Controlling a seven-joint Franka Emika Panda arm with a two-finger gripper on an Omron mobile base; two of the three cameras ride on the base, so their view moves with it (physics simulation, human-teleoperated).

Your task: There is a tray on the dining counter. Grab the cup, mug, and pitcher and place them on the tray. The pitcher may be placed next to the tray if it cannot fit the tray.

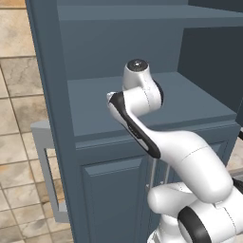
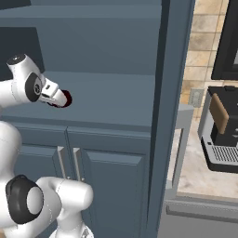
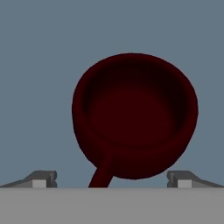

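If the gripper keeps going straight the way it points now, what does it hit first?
Most likely the mug: it sits dead ahead, mouth toward the open gripper, between its fingertip lines, on the cabinet shelf. The remaining gap is unclear.

Dark maroon round mug (image 2: 66, 99): mostly hidden behind the white wrist, left of the right base view. Loop handle (image 3: 101, 174): lower end cut off at the hand view's bottom.

One mug (image 3: 134, 116), dark maroon, directly ahead of the pincer (image 3: 111, 179), between its two spread tips; one loop handle toward the pincer. One cabinet shelf (image 1: 95, 109) beneath the pincer. Two cabinet doors (image 2: 107, 190) below it, two handles.
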